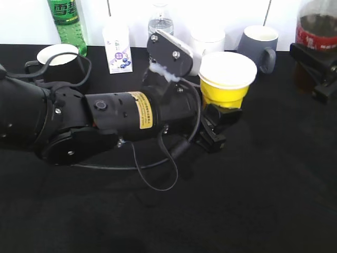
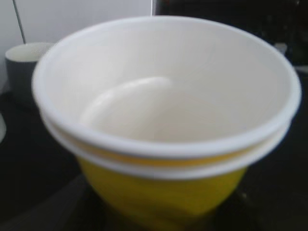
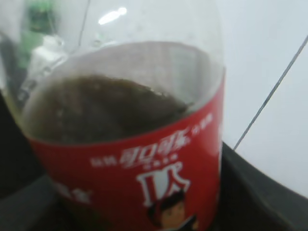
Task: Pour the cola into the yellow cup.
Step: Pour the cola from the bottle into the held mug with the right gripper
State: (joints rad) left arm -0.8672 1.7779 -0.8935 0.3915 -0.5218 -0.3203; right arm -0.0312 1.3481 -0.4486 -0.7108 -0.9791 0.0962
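Note:
The yellow cup (image 1: 225,90) is held upright above the table, just right of centre, and is empty, with a white inside. It fills the left wrist view (image 2: 163,192), where two stacked rims show. My left gripper (image 1: 218,124) reaches across and is shut on the cup's lower part. The cola (image 1: 317,23) is at the far right edge, raised, with dark liquid and a red label. It fills the right wrist view (image 3: 130,163). My right gripper (image 1: 320,71) is shut on its body. The bottle's mouth is out of view. The cola is well right of the cup.
Along the back stand a green bottle (image 1: 66,21), a black mug (image 1: 57,55), a small milk carton (image 1: 117,45), a clear water bottle (image 1: 160,21), a white mug (image 1: 208,42) and a grey mug (image 1: 260,45). My left arm (image 1: 79,124) lies across the black table.

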